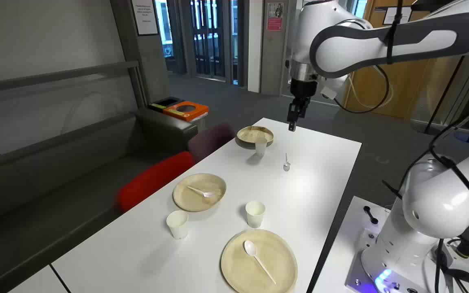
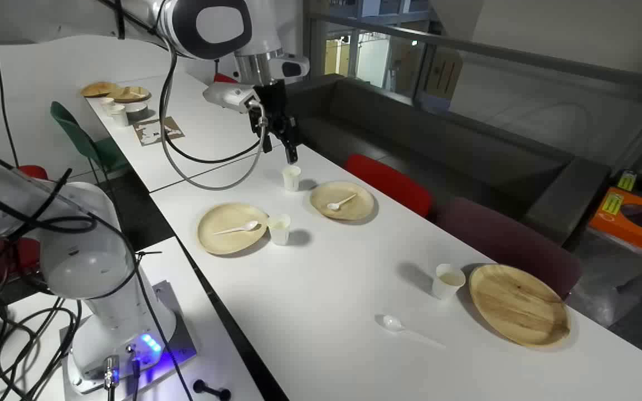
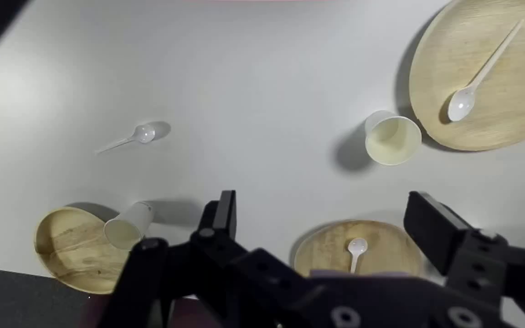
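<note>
I hang in mid-air, the fingers of my gripper (image 3: 321,205) spread wide, holding nothing, touching nothing. Through the gap, well below, sits the middle plate (image 3: 390,248) with its spoon (image 3: 357,247); off to one side, near a cup (image 3: 130,225) and the spoonless plate (image 3: 75,246), lies the loose spoon (image 3: 144,133). What worries me? That one's thin, white on white, so a slightly misjudged descent could leave me skating over it or jamming my tips into the surface. A low sideways sweep might topple the upright cup; it looks light. And closing on a plate's raised rim would likely tilt it and set any spoon sliding. Down there the white table (image 1: 312,191) looks smooth, a bright patch of glare near the loose spoon. Around it, in an exterior view: a red chair (image 1: 153,179) along one long side, the dark sofa (image 1: 55,183) behind, an orange-topped bin (image 1: 185,110) by the sofa's end, a wooden door (image 1: 409,85) at the back.
</note>
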### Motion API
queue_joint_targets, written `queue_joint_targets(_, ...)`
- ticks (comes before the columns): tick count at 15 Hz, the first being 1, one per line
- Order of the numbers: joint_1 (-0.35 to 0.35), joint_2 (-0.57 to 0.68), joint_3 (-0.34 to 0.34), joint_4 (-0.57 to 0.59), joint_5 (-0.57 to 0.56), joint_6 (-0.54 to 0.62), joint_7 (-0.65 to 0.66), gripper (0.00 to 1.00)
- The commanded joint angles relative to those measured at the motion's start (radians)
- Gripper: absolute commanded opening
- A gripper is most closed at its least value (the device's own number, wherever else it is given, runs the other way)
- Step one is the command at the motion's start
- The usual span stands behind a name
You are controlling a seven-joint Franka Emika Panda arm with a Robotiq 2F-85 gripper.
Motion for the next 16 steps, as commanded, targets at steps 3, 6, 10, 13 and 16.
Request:
queue_joint_targets(3,0.006,0.001,-0.005,0.002,-0.003,-0.002,0.003,1.0)
queue_joint_targets(6,-0.009,0.037,-0.019,0.013,0.002,0.01,0.021,1.0)
queue_joint_targets(10,-0.05,0.157,-0.075,0.048,0.0,0.05,0.045,1.0)
queue_joint_targets(13,-0.094,0.265,-0.121,0.083,0.008,0.092,0.072,1.0)
queue_joint_targets(16,-0.127,0.383,-0.16,0.138,0.026,0.125,0.09,1.0)
